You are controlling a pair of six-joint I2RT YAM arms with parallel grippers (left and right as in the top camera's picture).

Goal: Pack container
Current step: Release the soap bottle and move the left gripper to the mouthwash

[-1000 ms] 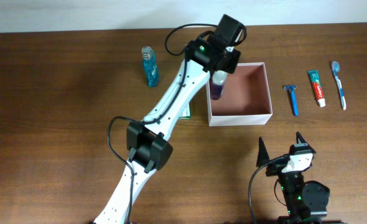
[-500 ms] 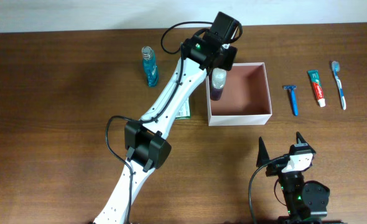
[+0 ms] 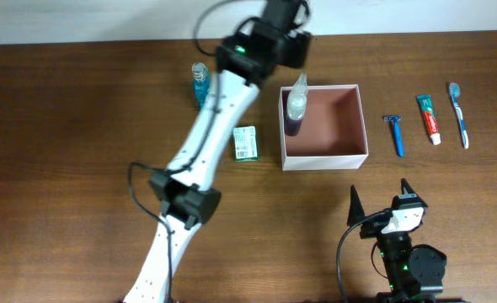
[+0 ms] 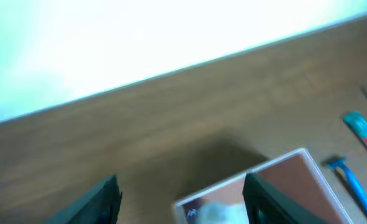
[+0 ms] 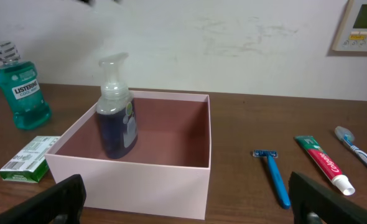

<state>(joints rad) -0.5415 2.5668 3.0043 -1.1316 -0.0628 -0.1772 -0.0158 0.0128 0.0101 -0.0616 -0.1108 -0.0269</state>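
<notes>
The container point(image 3: 326, 159), a square white-walled box with a pinkish-brown floor, stands right of centre. A pump bottle point(image 3: 294, 108) of dark liquid stands upright in its left part, free of any grip. My left gripper point(image 3: 292, 49) hangs above and behind the container's back left corner, open; in the left wrist view its gripper point(image 4: 183, 202) has the blurred bottle top point(image 4: 214, 214) and the container's corner point(image 4: 277, 163) below it. My right gripper point(image 3: 380, 207) rests open near the front edge, facing the container point(image 5: 140, 174) and the bottle point(image 5: 116, 124).
A teal mouthwash bottle point(image 3: 200, 80) stands left of the container, partly behind my left arm. A green-and-white soap box point(image 3: 246, 141) lies by the container's left wall. A blue razor point(image 3: 393, 135), toothpaste tube point(image 3: 429, 118) and toothbrush point(image 3: 459, 114) lie to the right.
My left gripper has let go of the pump bottle inside the container and has risen up and back to the left. The soap box now shows. The right arm has not moved.
</notes>
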